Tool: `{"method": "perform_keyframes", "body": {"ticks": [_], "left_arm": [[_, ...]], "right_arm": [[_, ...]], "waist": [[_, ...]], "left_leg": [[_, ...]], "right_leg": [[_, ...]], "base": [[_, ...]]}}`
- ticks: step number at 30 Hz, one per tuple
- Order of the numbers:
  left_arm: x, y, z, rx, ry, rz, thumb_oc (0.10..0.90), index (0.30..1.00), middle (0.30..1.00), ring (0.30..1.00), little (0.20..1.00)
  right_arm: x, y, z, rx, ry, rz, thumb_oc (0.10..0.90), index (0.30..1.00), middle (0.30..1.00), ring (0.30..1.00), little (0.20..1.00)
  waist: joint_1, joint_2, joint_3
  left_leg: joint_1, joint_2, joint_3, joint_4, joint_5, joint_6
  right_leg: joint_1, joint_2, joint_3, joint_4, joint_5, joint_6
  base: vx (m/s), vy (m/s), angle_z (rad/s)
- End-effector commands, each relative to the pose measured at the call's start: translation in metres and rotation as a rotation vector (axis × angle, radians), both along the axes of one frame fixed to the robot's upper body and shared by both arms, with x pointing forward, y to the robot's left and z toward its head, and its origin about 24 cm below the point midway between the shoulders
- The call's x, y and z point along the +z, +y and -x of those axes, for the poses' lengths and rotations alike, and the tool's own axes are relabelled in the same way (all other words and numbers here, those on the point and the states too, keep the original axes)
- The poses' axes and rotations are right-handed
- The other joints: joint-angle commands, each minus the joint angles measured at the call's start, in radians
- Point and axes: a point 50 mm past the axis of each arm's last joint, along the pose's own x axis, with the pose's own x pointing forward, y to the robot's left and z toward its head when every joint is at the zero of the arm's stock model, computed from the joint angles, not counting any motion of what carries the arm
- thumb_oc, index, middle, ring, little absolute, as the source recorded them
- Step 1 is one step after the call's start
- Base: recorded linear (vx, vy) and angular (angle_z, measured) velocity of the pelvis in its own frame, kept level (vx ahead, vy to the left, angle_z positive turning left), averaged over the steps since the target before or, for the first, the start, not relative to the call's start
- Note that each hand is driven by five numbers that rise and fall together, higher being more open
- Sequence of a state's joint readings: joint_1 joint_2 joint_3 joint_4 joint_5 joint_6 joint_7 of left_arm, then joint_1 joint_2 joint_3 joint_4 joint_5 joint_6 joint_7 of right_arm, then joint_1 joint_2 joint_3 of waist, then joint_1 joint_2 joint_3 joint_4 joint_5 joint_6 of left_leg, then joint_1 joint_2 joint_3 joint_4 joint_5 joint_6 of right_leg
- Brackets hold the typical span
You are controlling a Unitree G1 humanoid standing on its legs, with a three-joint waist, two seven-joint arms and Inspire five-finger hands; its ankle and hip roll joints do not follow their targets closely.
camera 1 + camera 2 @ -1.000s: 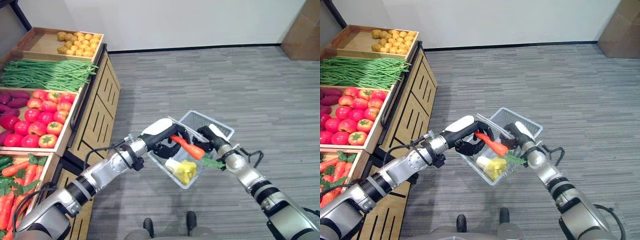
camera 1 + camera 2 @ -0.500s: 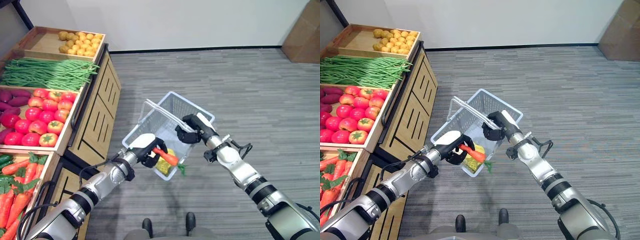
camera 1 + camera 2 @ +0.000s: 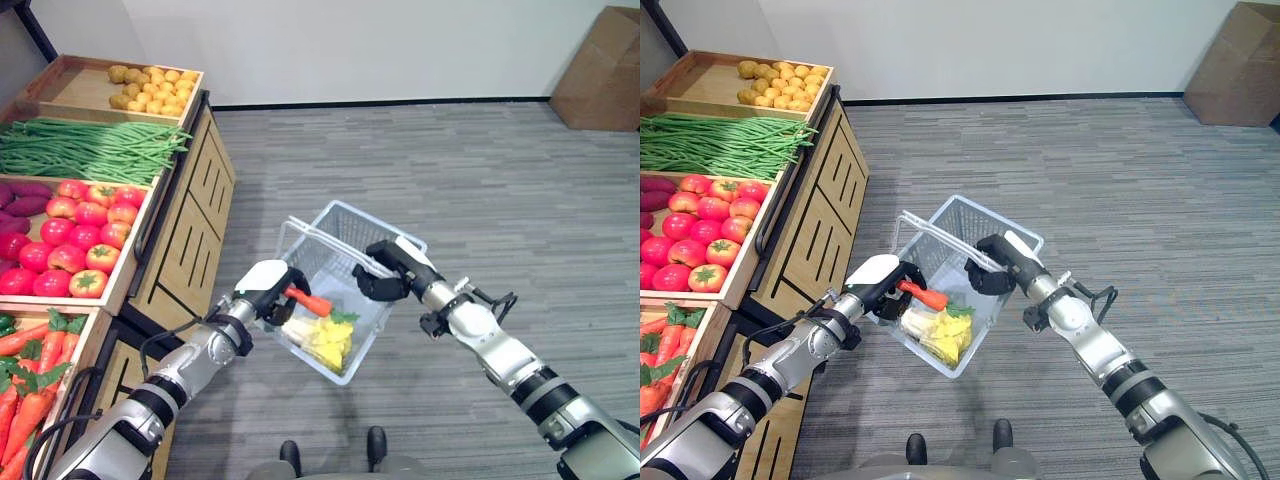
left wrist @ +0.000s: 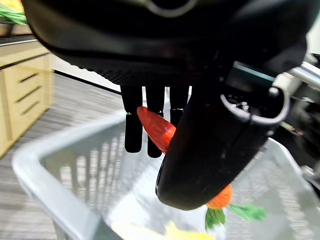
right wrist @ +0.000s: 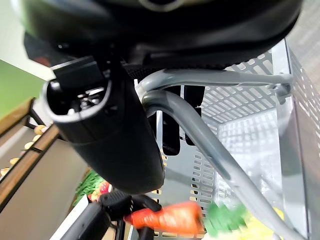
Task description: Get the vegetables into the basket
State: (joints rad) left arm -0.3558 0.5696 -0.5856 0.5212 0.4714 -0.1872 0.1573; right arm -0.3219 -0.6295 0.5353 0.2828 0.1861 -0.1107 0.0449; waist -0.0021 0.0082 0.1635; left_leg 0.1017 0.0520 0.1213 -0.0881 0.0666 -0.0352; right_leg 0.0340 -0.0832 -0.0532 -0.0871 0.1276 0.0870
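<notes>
My right hand [image 3: 393, 274] is shut on the handles [image 5: 200, 135] of a pale mesh basket [image 3: 345, 225] and holds it tilted above the floor. A yellow vegetable [image 3: 325, 340] lies inside. My left hand [image 3: 262, 287] is at the basket's left rim, shut on an orange carrot [image 3: 308, 300]. In the left wrist view the fingers and thumb pinch the carrot [image 4: 156, 127] over the basket's inside [image 4: 65, 165], and its green leaves [image 4: 220, 215] point down into it. In the right wrist view the same carrot [image 5: 165, 217] is past the handles.
A wooden produce stand runs along the left, with potatoes [image 3: 155, 88], green beans [image 3: 90, 150], tomatoes [image 3: 85, 225] and a carrot crate [image 3: 30, 380]. A cardboard box [image 3: 595, 70] stands at the far right by the wall. Grey floor lies under the basket.
My left hand has carried the carrot from the basket's near corner to its left rim, so the leafy end now hangs inside. The right hand keeps hold of the handles.
</notes>
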Motion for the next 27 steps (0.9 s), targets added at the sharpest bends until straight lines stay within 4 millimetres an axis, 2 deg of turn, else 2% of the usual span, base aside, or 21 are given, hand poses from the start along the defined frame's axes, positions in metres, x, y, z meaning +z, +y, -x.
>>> {"method": "perform_keyframes", "body": {"ticks": [1,9,12,17,18,20,23,25,27], "left_arm": [[0.021,0.001,-0.017,0.008,-0.134,0.015,0.900,1.000,1.000,1.000,1.000],[0.014,-0.010,-0.010,-0.016,-0.113,0.050,0.900,1.000,1.000,1.000,1.000],[0.012,-0.021,0.001,-0.078,-0.074,0.112,0.900,1.000,1.000,1.000,1.000],[0.016,-0.029,0.014,-0.138,-0.017,0.221,0.900,1.000,1.000,1.000,1.000],[0.015,-0.030,0.021,-0.165,0.031,0.261,0.900,1.000,1.000,1.000,1.000],[0.012,-0.025,0.033,-0.148,0.131,0.385,0.900,1.000,1.000,1.000,1.000],[0.011,-0.021,0.040,-0.134,0.198,0.474,0.900,1.000,1.000,1.000,1.000],[0.005,-0.015,0.052,-0.112,0.294,0.571,0.900,1.000,1.000,1.000,1.000],[0.002,-0.012,0.057,-0.094,0.323,0.593,0.900,1.000,1.000,1.000,1.000]], "right_arm": [[0.084,0.021,-0.013,0.081,-0.362,-0.278,0.400,0.300,0.300,0.300,0.300],[0.061,0.014,-0.009,0.011,-0.288,-0.297,0.400,0.300,0.300,0.300,0.300],[0.039,0.000,-0.006,-0.094,-0.229,-0.290,0.400,0.300,0.300,0.300,0.300],[0.020,-0.015,-0.005,-0.199,-0.198,-0.234,0.400,0.300,0.300,0.300,0.300],[0.012,-0.023,-0.004,-0.250,-0.183,-0.201,0.400,0.300,0.300,0.300,0.300],[0.001,-0.037,-0.001,-0.318,-0.163,-0.137,0.400,0.300,0.300,0.300,0.300],[-0.009,-0.048,0.002,-0.372,-0.132,-0.103,0.400,0.300,0.300,0.300,0.300],[-0.024,-0.064,0.008,-0.450,-0.081,-0.065,0.400,0.300,0.300,0.300,0.300],[-0.029,-0.069,0.010,-0.476,-0.061,-0.048,0.400,0.300,0.300,0.300,0.300]], "waist": [[-0.004,-0.036,-0.116],[-0.004,-0.038,-0.115],[-0.003,-0.036,-0.114],[0.002,-0.034,-0.113],[0.003,-0.032,-0.115],[0.008,-0.028,-0.114],[0.010,-0.025,-0.114],[0.013,-0.022,-0.112],[0.013,-0.022,-0.112]], "left_leg": [[-0.031,0.056,-0.006,0.001,0.003,-0.072],[-0.032,0.056,-0.006,0.001,0.003,-0.072],[-0.033,0.054,-0.009,0.001,0.002,-0.070],[-0.038,0.052,-0.012,0.001,0.010,-0.065],[-0.034,0.052,-0.014,0.001,0.000,-0.064],[-0.038,0.049,-0.018,0.001,0.010,-0.060],[-0.034,0.047,-0.023,0.001,0.001,-0.059],[-0.035,0.044,-0.029,0.001,0.001,-0.055],[-0.036,0.043,-0.031,0.001,0.002,-0.053]], "right_leg": [[0.045,-0.061,-0.007,0.000,-0.036,0.076],[0.048,-0.062,-0.010,0.000,-0.037,0.076],[0.050,-0.063,-0.014,0.000,-0.038,0.075],[0.044,-0.064,-0.014,0.000,-0.029,0.073],[0.048,-0.063,-0.015,0.000,-0.038,0.074],[0.045,-0.063,-0.015,0.000,-0.030,0.071],[0.052,-0.065,-0.018,0.000,-0.038,0.070],[0.052,-0.066,-0.021,0.000,-0.037,0.070],[0.051,-0.067,-0.021,0.000,-0.036,0.070]], "base": [[0.00,0.000,0.00],[0.00,0.000,0.00],[0.00,0.000,0.00],[0.00,0.000,0.00],[0.00,0.000,0.00],[0.00,0.000,0.00],[0.01,0.005,0.01],[0.00,0.000,0.00],[-0.01,0.002,0.03]]}}
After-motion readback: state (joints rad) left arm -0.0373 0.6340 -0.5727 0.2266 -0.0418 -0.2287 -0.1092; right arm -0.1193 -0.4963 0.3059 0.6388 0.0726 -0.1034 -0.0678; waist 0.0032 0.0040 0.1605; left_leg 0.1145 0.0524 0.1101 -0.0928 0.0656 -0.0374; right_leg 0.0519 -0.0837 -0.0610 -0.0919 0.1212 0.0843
